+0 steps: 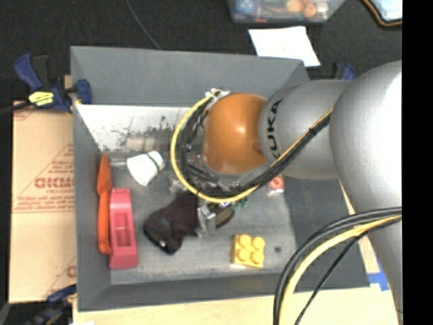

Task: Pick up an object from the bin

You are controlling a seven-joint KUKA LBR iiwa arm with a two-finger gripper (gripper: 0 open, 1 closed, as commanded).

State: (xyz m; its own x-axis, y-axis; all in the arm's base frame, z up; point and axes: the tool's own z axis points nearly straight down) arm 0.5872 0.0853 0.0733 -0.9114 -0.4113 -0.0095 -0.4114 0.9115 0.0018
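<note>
My gripper (pixel 208 217) pokes out below the orange wrist cover near the middle of the bin. Its metal tip is right against the right end of a black, soft-looking lump (pixel 169 224); whether it touches the lump I cannot tell. A yellow studded block (pixel 248 250) lies to the lower right of the gripper. A white cup-shaped piece with a green rim (pixel 146 167) rests to the upper left.
A pink block-shaped thing (pixel 122 228) and a long orange tool (pixel 103 202) lie along the bin's left wall. A small red and white piece (pixel 276 183) shows beside the arm on the right. The arm and its cables cover the bin's right half.
</note>
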